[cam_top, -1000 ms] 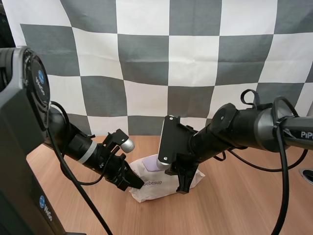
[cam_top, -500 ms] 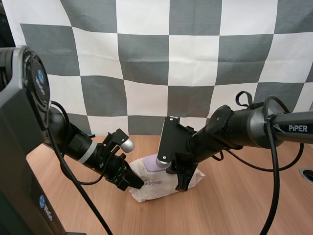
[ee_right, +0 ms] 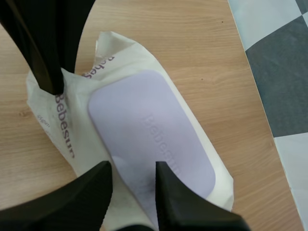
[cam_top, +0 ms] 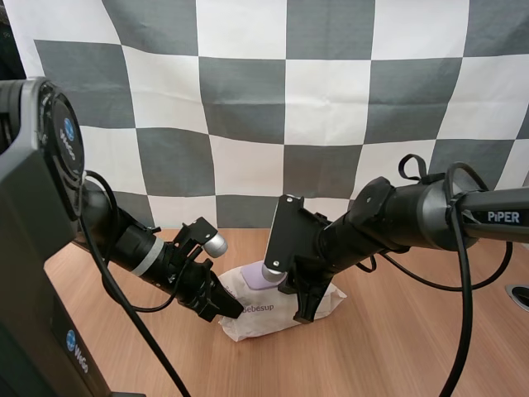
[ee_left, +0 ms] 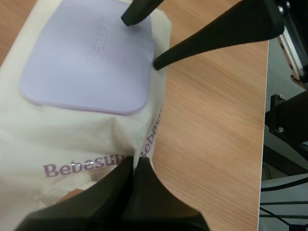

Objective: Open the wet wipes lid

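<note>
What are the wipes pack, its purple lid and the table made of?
The wet wipes pack looks like soft white plastic film: it crinkles and folds. Its lid seems a stiffer, matte lilac plastic, flat with raised letters. The table shows wood grain, though it may be a printed laminate.

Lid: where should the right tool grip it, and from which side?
Probably the long front edge of the lid, clear of the left tool, which pinches one end of the pack. The lid lies flat and flush, so only its thin rim offers purchase: come from above, where the open right tool sits over that edge. Its hinge side cannot be told.
</note>
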### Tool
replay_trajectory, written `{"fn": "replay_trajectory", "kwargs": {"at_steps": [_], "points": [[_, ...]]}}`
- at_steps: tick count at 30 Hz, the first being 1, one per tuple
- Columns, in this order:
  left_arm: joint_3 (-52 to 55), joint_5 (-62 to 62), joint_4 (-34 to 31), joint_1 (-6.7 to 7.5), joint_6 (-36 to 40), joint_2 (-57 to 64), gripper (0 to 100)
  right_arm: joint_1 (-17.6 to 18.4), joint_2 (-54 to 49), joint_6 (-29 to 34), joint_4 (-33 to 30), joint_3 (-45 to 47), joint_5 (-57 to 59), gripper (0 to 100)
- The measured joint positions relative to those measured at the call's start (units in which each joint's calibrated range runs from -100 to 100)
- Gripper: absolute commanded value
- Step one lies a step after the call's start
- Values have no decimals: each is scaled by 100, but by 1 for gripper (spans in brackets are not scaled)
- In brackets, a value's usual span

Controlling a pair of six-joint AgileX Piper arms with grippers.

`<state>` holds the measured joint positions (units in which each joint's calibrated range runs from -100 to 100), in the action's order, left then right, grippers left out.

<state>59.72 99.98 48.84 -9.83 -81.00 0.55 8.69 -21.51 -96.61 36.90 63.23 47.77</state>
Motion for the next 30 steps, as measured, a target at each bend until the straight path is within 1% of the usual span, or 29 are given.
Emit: {"fn": "replay_trajectory", "kwargs": {"at_steps": [3, 4, 5, 16, 17, 18, 19, 20, 21, 27, 30], "points": [[0, 0, 0, 0, 0, 0, 0, 0, 0, 10, 94, 0, -1, 20], [0, 0, 0, 0, 0, 0, 0, 0, 0, 10, 94, 0, -1, 16], [0, 0, 0, 0, 0, 0, 0, 0, 0, 10, 94, 0, -1, 14], [0, 0, 0, 0, 0, 0, 0, 0, 0, 10, 94, 0, -44, 14], [0, 0, 0, 0, 0, 0, 0, 0, 0, 10, 94, 0, -44, 13], [0, 0, 0, 0, 0, 0, 0, 0, 0, 10, 94, 0, -44, 9], [0, 0, 0, 0, 0, 0, 0, 0, 0, 10, 94, 0, -44, 8], [0, 0, 0, 0, 0, 0, 0, 0, 0, 10, 94, 0, -44, 1], [0, 0, -12, 0, 0, 0, 0, 0, 0, 10, 94, 0, -44, 0], [0, 0, -13, 0, 0, 0, 0, 0, 0, 10, 94, 0, -80, 0], [0, 0, -13, 0, 0, 0, 0, 0, 0, 10, 196, 0, -225, 0]]}}
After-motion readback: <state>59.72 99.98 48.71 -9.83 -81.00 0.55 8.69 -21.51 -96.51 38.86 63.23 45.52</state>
